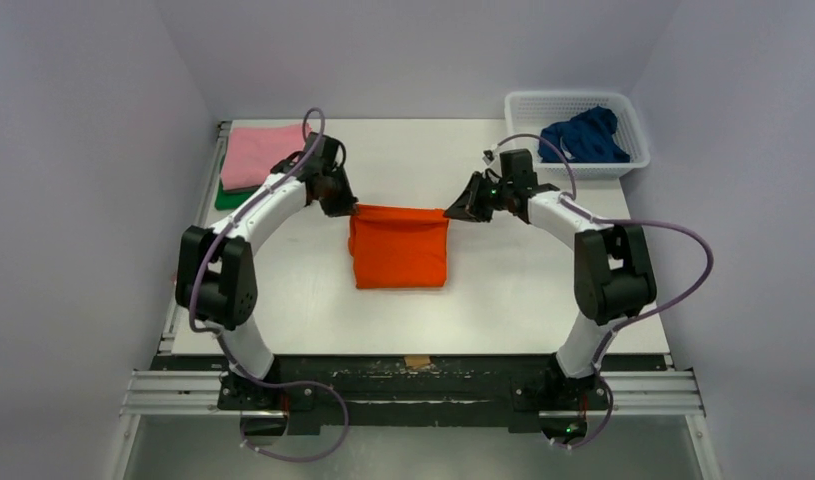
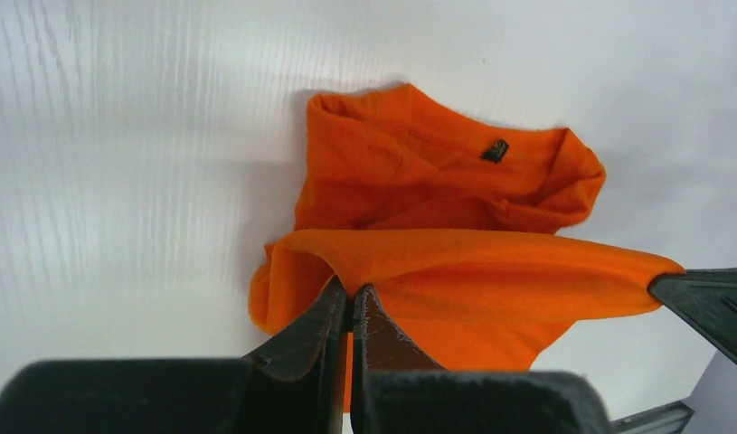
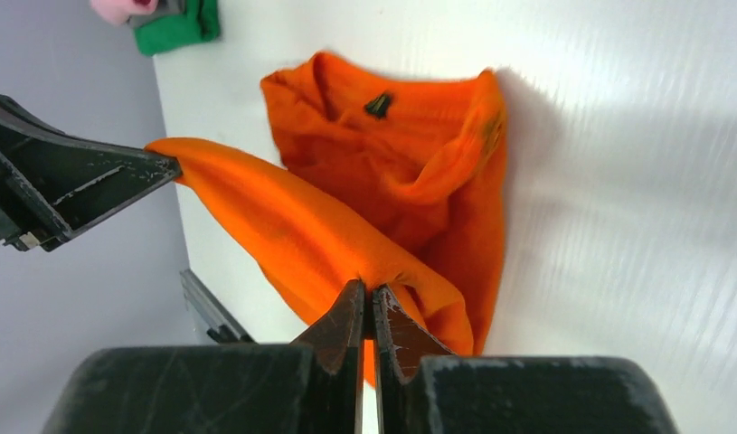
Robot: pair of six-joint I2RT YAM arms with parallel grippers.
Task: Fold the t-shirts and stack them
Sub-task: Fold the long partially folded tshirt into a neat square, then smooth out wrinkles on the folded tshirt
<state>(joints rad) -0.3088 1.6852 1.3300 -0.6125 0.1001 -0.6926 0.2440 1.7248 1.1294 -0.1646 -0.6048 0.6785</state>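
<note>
In the middle of the white table (image 1: pixel 503 300): orange t-shirt (image 1: pixel 398 250), far edge lifted and pulled straight. By the far right corner, white basket (image 1: pixel 633 125) with the dark blue t-shirt (image 1: pixel 586 137) inside. Far left, folded pink t-shirt (image 1: pixel 261 153) on top of the green t-shirt (image 1: pixel 228 197). Left gripper (image 2: pixel 351 298) clenched on the lifted edge's left corner, right gripper (image 3: pixel 366 294) clenched on its right corner.

Bright, even and diffuse from overhead, throwing only soft grey shadows beside the shirt (image 2: pixel 419 181) on the table (image 1: pixel 503 300), streaking the white top with glare in both wrist views, sharp on the cloth yet blurred over the near black bulk of the left gripper (image 2: pixel 349 303) and right gripper (image 3: pixel 365 298).
</note>
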